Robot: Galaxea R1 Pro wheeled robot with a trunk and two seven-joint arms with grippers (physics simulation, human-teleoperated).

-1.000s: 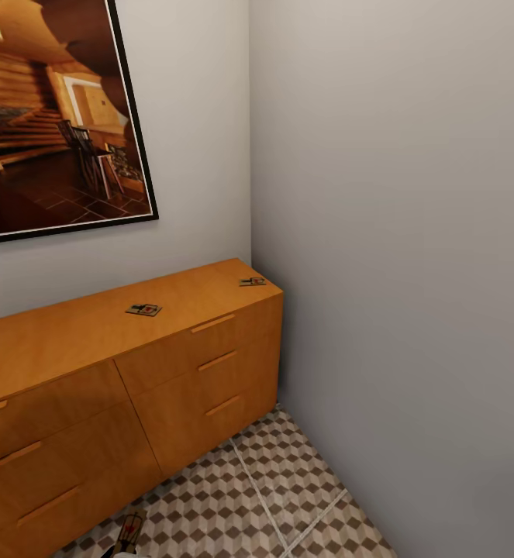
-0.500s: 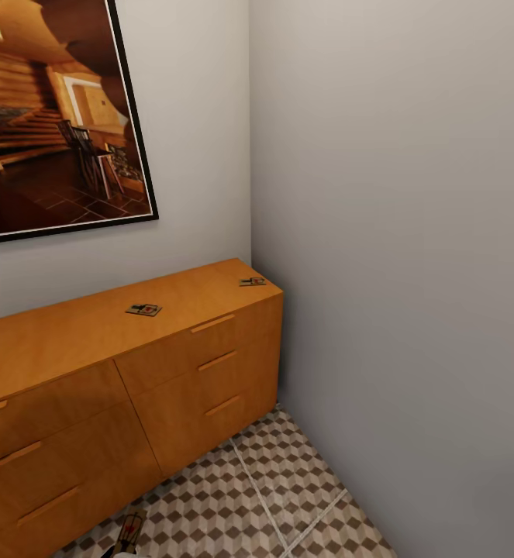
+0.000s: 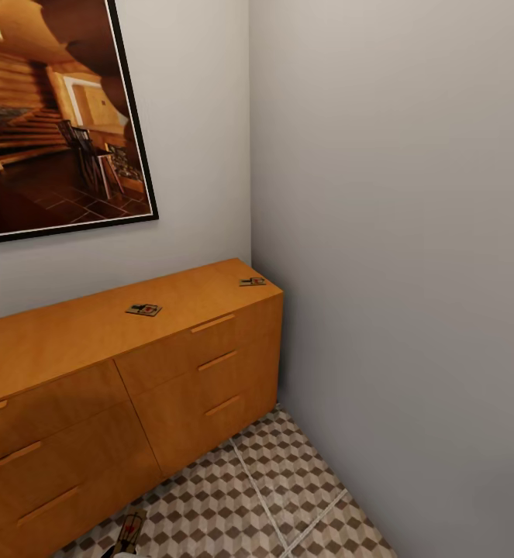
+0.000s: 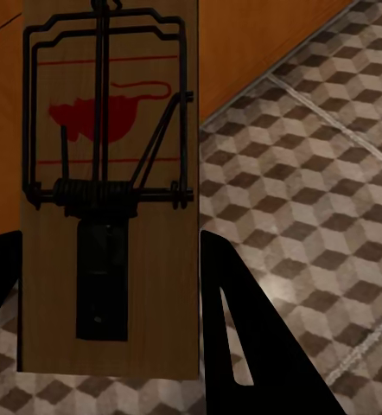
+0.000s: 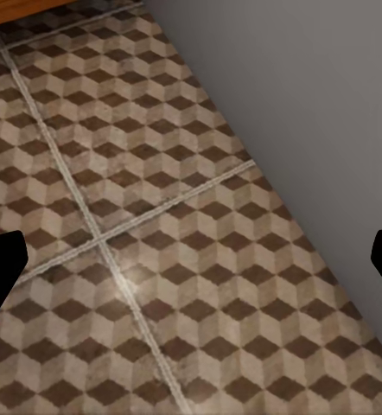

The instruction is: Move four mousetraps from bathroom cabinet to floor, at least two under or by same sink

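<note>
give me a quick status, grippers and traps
Left gripper shut on a mousetrap above the bathroom floor. Right gripper open, empty. Two mousetraps on the cabinet top. No obstruction seen.

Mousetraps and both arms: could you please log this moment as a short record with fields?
Held trap: mousetrap between the left pincer fingers, above the bathroom floor
Traps on cabinet top: two, mid-top and by the corner
Right pincer: open, holding nothing, over floor tiles
Wall: framed picture
</note>
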